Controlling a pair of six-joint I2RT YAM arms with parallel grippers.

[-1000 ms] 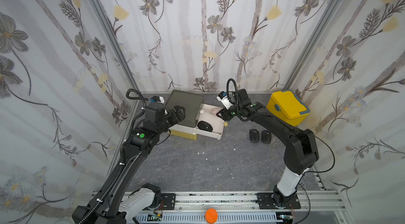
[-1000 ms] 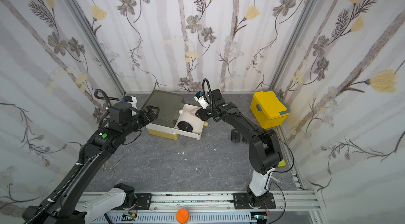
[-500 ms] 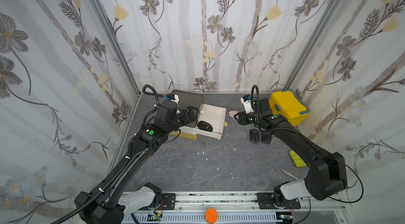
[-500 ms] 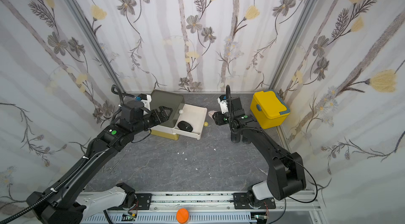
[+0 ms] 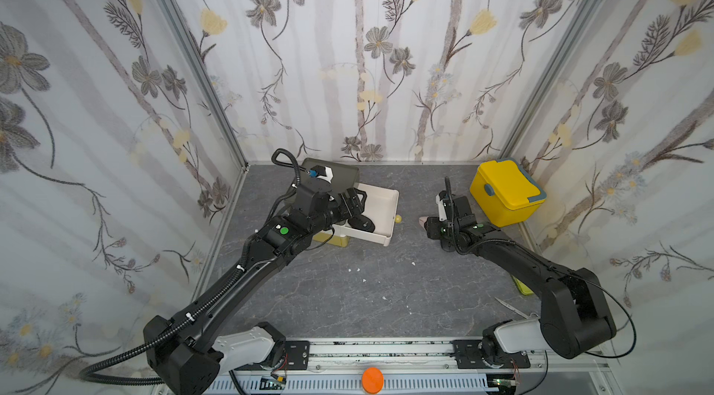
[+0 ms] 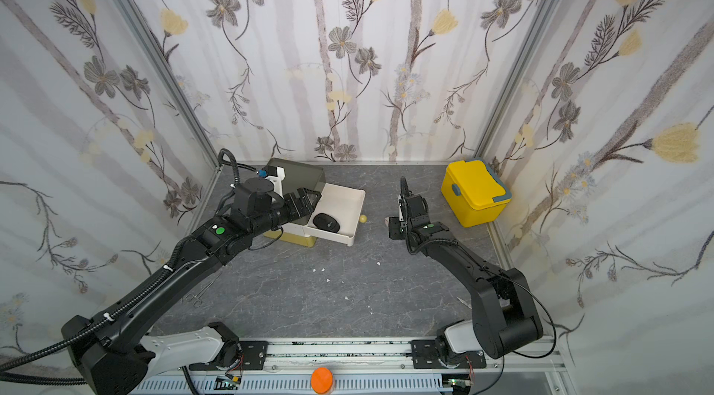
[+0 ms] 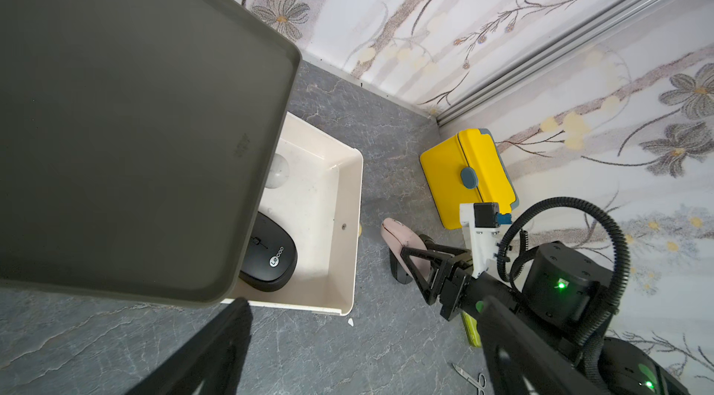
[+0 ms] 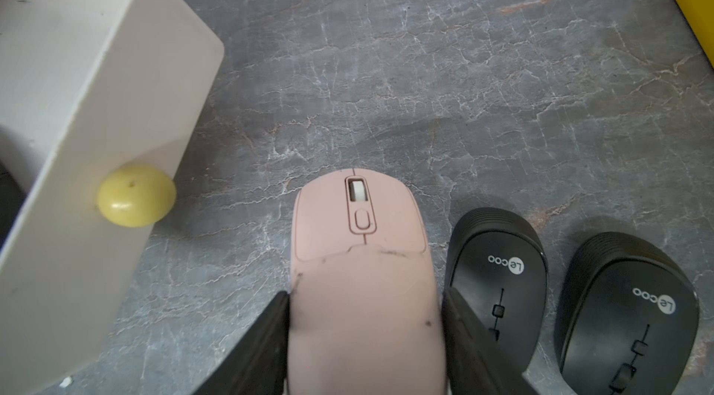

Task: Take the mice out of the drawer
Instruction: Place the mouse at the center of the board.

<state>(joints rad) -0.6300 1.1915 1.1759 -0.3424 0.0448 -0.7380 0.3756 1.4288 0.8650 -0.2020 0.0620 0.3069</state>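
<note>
the right gripper [image 8: 365,329] is clamping the pink mouse [image 8: 361,242] beside two black mice [image 8: 498,258] on the table [image 8: 425,64], apparently grouping them; the left gripper [image 6: 306,199], jaws apart, is hovering over the white drawer [image 6: 349,196] where one black mouse [image 6: 326,222] is lying.

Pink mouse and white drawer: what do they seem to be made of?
The pink mouse: likely matte plastic; smooth moulded shell with seams and dark scuffs. The white drawer: probably hard plastic; thin moulded walls, rounded corners, grimy. Its yellow knob looks glossy, showing a highlight.
</note>
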